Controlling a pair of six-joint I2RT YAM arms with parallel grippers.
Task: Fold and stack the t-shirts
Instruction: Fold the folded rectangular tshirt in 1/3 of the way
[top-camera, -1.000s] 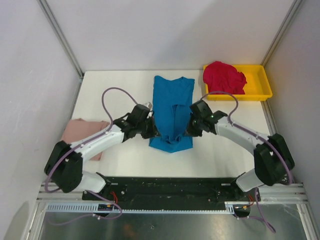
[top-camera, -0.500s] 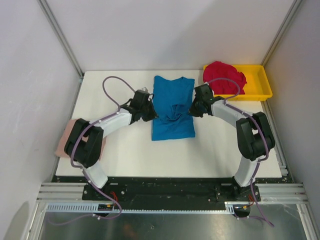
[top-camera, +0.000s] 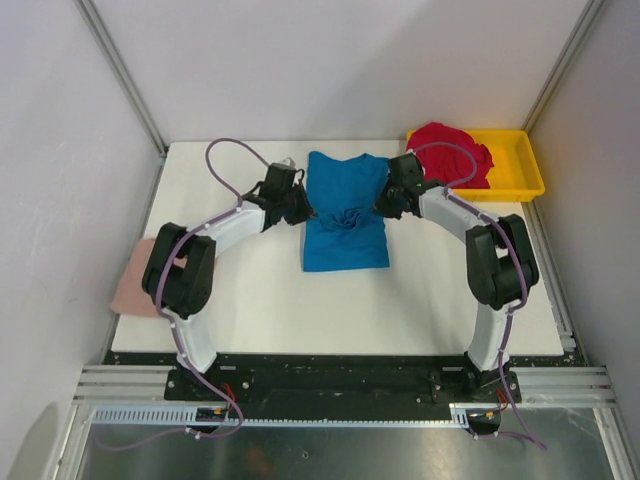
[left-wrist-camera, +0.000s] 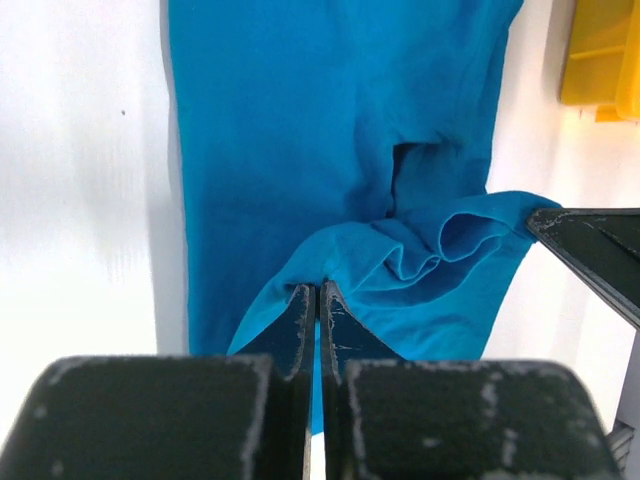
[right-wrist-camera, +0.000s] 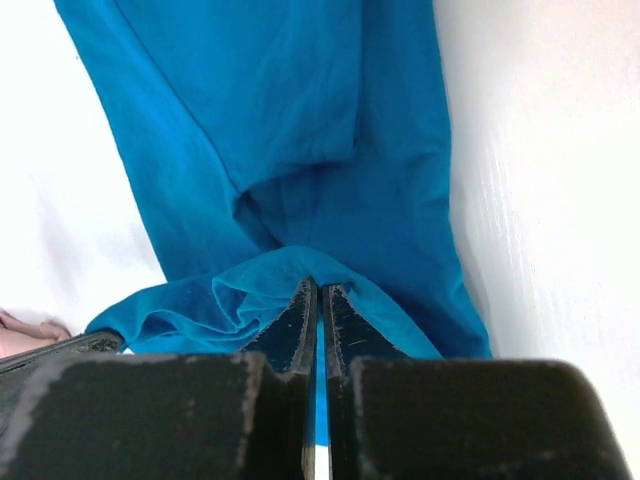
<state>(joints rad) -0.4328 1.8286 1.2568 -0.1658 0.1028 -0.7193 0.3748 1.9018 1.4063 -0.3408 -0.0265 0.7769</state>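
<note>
A white bench (top-camera: 255, 290) walled by pale panels carries the work, with a shallow yellow plastic tray (top-camera: 525, 170) set at its far right corner. Just left of that tray, a bright blue cloth t-shirt (top-camera: 345, 250) is laid out narrow, its sleeves apparently already turned in. A crumpled crimson red t-shirt (top-camera: 450, 152) is heaped in the tray, and a dusty pink t-shirt (top-camera: 140, 285) is seen well away from the tray, at the opposite left edge. The left fingers (left-wrist-camera: 303, 315) and right fingers (right-wrist-camera: 305, 310) are pressed together, each pinching one side of a raised blue fold. The cloth is judged light, limp and apt to sag between grips. Hold is best taken at the fold's outer edges and kept taut.
</note>
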